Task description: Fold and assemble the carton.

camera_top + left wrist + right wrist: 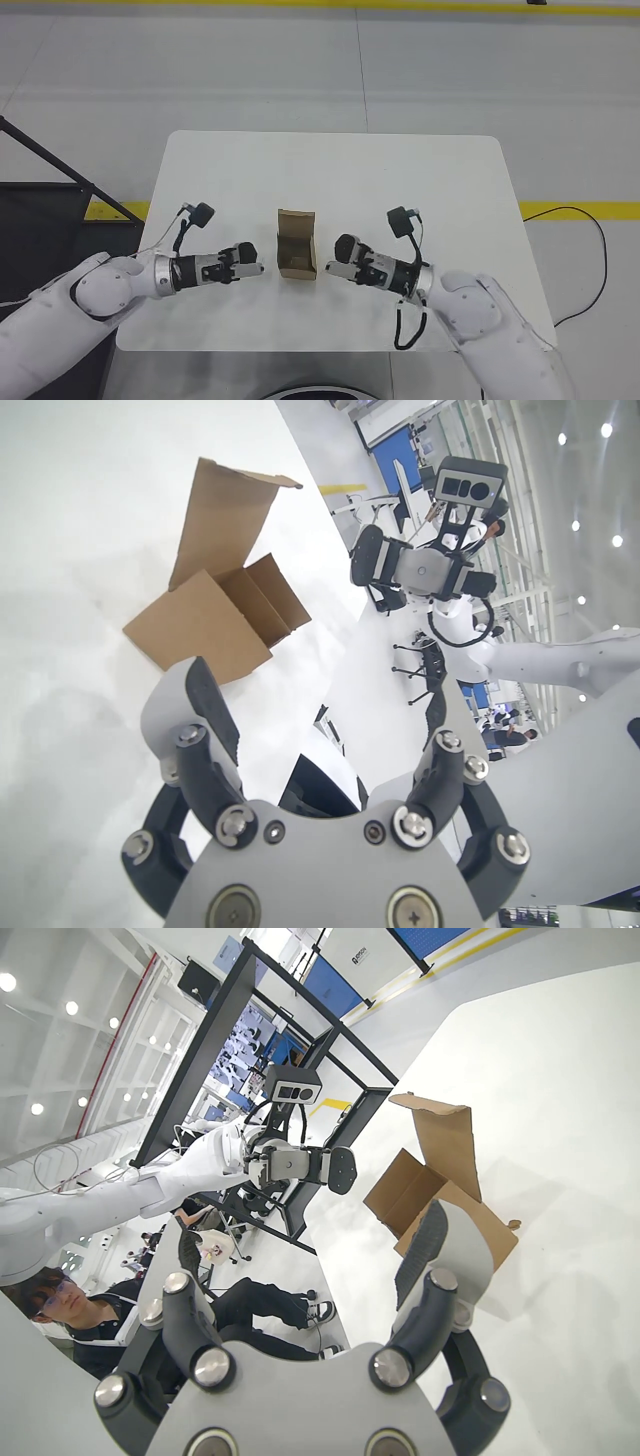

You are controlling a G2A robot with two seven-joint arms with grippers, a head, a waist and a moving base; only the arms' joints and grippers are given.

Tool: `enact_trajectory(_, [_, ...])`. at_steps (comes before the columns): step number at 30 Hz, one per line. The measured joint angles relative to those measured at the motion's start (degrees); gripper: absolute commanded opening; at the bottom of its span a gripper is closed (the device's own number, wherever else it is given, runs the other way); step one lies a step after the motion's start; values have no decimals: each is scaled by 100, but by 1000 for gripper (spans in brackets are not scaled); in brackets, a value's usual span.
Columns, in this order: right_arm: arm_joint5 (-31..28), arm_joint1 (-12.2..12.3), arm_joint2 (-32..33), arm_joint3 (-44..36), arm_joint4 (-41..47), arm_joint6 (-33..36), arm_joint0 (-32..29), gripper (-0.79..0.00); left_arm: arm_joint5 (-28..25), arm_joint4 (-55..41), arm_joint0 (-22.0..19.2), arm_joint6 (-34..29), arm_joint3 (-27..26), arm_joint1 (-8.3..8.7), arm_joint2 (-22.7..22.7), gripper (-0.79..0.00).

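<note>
A white table stands on a grey floor marked with a yellow line.

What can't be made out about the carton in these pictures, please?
Carton inside: top view, too small to tell how the inner flaps sit.
Its near corner: left wrist view, behind a finger of the left gripper.
Its near wall: right wrist view, partly behind a finger of the right gripper.
Its underside: every view, resting on the table.
</note>
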Motion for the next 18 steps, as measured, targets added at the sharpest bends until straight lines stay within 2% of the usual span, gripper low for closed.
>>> enact_trajectory(10, [-86, -199, -614, 875, 443, 85, 607, 0, -11, -494, -489, -229, 742, -462, 335, 0])
enact_trajectory(18, [-283, -209, -736, 1041, 381, 435, 572, 0, 117, -664, -970, -313, 1452, -807, 478, 0])
